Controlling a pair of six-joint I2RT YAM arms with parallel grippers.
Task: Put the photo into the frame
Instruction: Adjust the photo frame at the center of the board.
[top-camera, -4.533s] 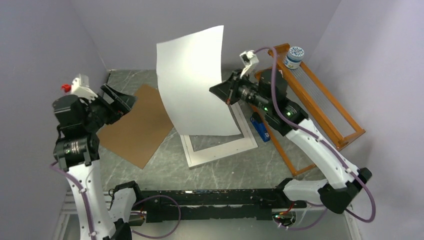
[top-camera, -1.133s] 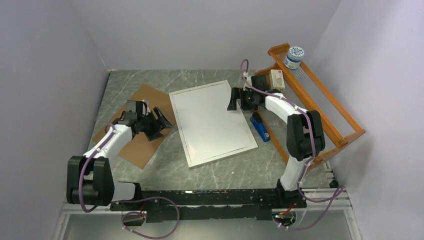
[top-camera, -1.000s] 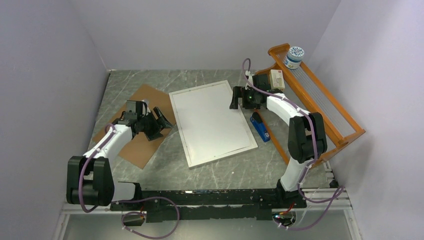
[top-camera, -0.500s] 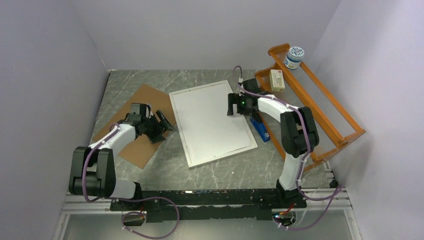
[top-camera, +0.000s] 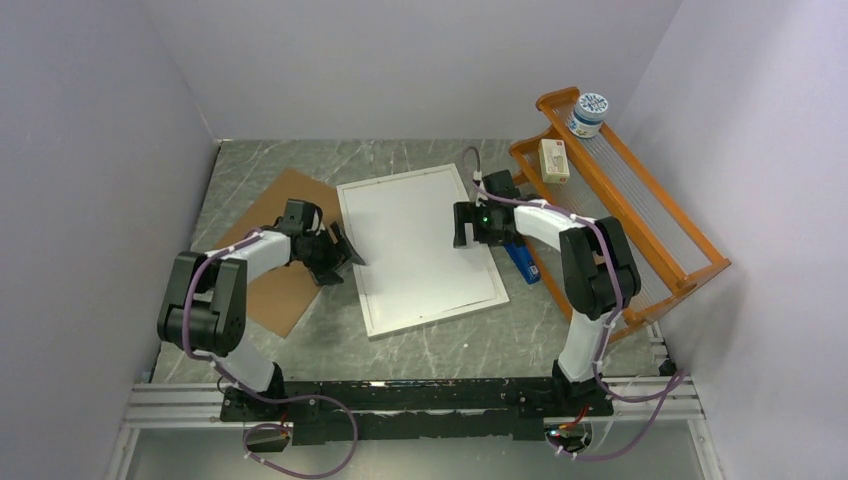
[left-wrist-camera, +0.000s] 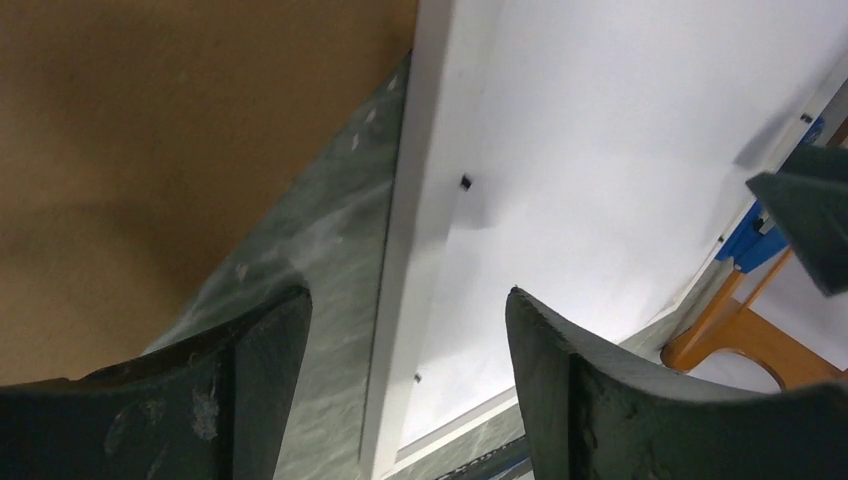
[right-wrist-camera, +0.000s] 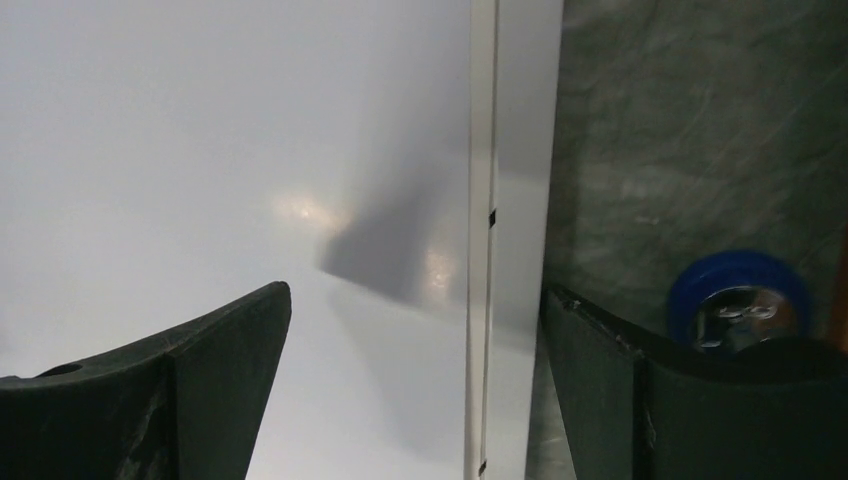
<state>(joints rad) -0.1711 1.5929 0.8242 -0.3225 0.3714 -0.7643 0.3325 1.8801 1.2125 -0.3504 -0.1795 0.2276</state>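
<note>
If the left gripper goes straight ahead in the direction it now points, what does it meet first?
Probably the frame, at its left rim, which lies between the open fingers of the left gripper. Just beyond is the photo, white back up. Depth is unclear.

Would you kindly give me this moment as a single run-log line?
photo: white back up, flat in frame | left hand: open, over frame's left rim | right hand: open, over its right rim

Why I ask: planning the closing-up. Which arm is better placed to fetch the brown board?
Left, probably: the left pincer is open at the left rim of the frame, beside the brown board; the right pincer sits across the frame, at its right rim.
</note>
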